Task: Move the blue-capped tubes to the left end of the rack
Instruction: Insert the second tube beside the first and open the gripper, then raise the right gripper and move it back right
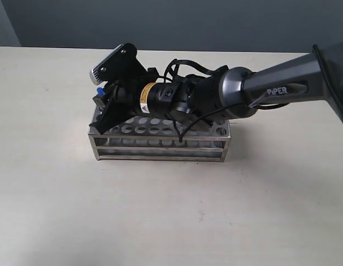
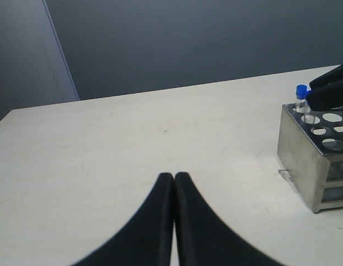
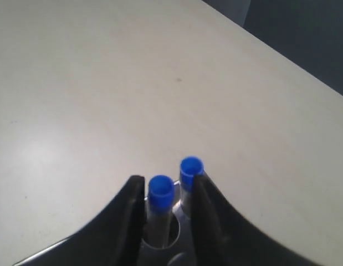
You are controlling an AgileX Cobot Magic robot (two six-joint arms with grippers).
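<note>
The steel rack stands mid-table. My right gripper reaches across to the rack's left end. In the right wrist view, my right gripper is open around a blue-capped tube seated in the hole next to the corner one of the rack. One finger lies against the tube, and a gap shows on the other side. A second blue-capped tube stands just beyond. The arm hides most of the tubes in the exterior view. My left gripper is shut and empty, low over the table, left of the rack.
Bare beige tabletop surrounds the rack. A dark wall runs behind the table's far edge. The right arm stretches over the rack's back rows. From the left wrist view a blue cap shows at the rack's far left corner.
</note>
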